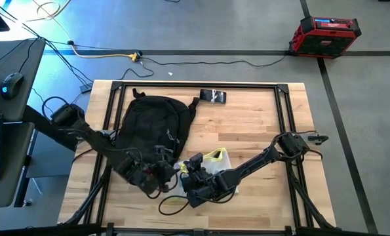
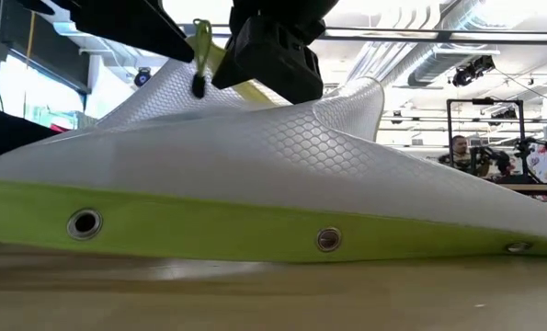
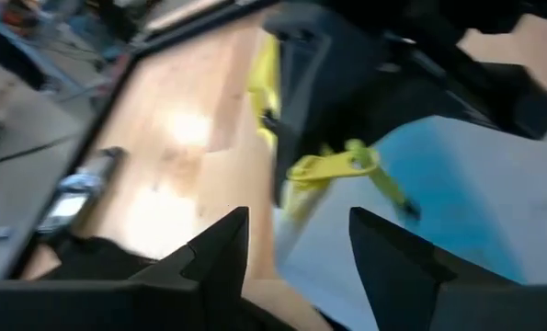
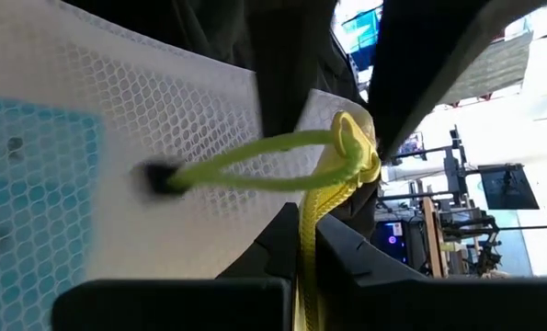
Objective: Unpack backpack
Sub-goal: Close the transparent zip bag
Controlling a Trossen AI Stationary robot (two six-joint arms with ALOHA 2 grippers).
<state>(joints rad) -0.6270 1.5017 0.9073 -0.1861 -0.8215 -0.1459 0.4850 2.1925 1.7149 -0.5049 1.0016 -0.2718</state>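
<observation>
The backpack [image 1: 153,121] lies flat on the wooden table [image 1: 260,124], left of centre, its top loop pointing to the far edge. Just beside its near right corner sits a white mesh pouch [image 1: 215,165] with yellow-green trim, and both arms crowd in over it.

The right gripper [image 1: 193,176] has its fingers pinched together on the pouch's yellow strap [image 4: 321,198] (the right wrist view shows the strap running straight down between the two dark fingers). A yellow cord loop [image 4: 255,158] runs from that strap to a black stopper on the mesh.

The left gripper [image 3: 296,239] hovers right next to it at the backpack's near edge, fingers spread apart with nothing between them. Its wrist view is smeared, so the yellow tab ahead of it is hard to read, and the dark mass above it could be the other arm or the bag; I cannot tell.

From table height the pouch fills nearly everything: green hem, metal eyelets [image 2: 328,239], honeycomb mesh. The backpack is mostly hidden behind it. A small dark object [image 1: 214,96] lies at the far edge, too small to identify.
</observation>
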